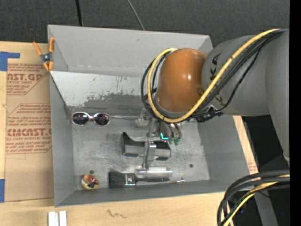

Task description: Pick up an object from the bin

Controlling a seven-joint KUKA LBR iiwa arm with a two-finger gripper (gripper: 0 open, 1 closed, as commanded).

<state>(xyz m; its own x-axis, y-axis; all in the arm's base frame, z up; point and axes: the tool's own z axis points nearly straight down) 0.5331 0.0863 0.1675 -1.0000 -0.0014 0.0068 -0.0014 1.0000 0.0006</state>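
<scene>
Hovering hand (pixel 148 155) over black block (pixel 131 145), mid-bin (pixel 94 149); brush (pixel 140 177) near.

Arm in from the right, orange wrist cover (pixel 181 81) over the middle of the grey metal bin (pixel 89 81). Gripper (pixel 148 155) low over a black blocky object (pixel 132 144) mid-floor, just beside a black-bristled brush (pixel 141 177) lying along the near wall. Sunglasses (pixel 90 119) lie far left, well apart; a small yellow-and-red toy (pixel 89 181) sits in the near-left corner beside the bristles.
</scene>
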